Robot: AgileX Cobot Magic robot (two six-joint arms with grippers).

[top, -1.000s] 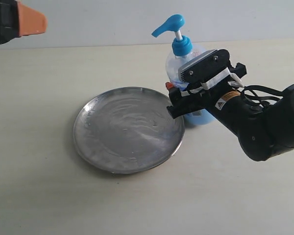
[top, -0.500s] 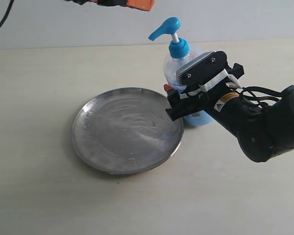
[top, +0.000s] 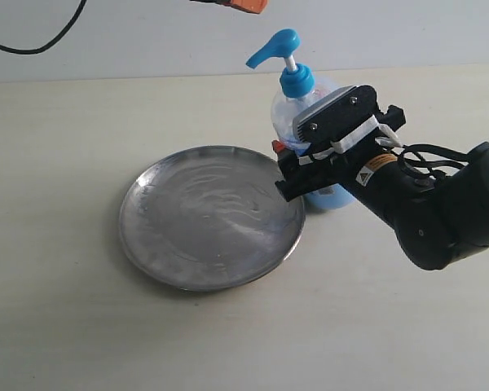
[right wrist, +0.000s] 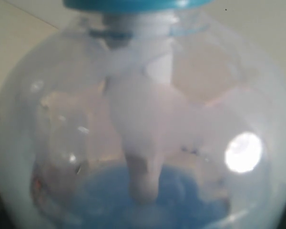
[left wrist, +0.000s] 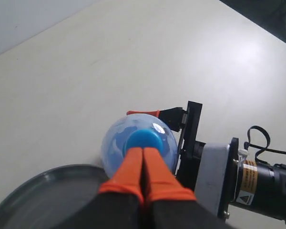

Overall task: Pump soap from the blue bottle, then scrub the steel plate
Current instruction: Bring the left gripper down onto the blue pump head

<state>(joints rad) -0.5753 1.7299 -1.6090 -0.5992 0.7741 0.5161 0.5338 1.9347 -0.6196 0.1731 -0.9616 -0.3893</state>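
The bottle (top: 287, 114), rounded clear plastic with a glossy blue pump, stood on the matte beige table (top: 65, 326). Pale blue soap (right wrist: 148, 200) was pooled low inside it. Just beside the bottle lay the plate (top: 210, 216), round, shallow, shiny streaked steel. The right claw (top: 284, 169) gripped the bottle's body, jaws spread wide around it. The left claw (left wrist: 142, 155), orange fingers pressed together and empty, hung above the bottle's pump, clear of it. A black cable (top: 33, 45) looped well apart from the bottle.

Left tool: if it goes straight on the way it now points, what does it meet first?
Probably the pump head of the bottle, just ahead of the left tool; gap unclear.
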